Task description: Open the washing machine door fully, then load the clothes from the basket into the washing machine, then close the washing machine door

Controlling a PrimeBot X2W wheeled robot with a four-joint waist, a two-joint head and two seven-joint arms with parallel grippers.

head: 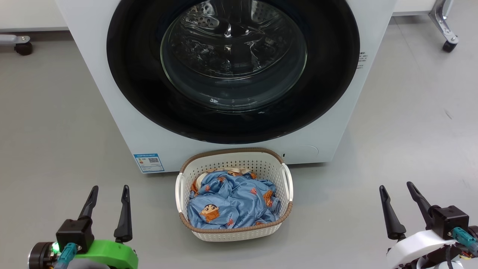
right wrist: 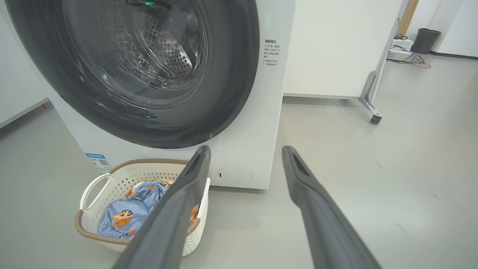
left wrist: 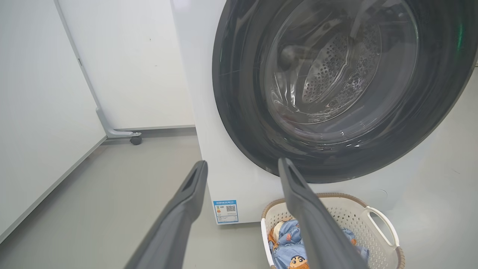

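Left gripper (left wrist: 242, 162) facing the washing machine (left wrist: 190, 74), its two dark fingers spread wide with nothing between them.

The washing machine door (left wrist: 239, 112) lies closed on the machine's front, and the perforated steel drum (left wrist: 328, 71) shows through its glass. The basket (left wrist: 377, 220) stands on the grey floor just before the machine's base, under the door, with the clothes (left wrist: 289, 239) piled inside. A blue QR sticker (left wrist: 225, 211) marks the machine's lower corner, near the basket.

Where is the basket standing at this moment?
In the head view, the basket stands on the grey floor at the centre, just in front of the washing machine, below its closed door.
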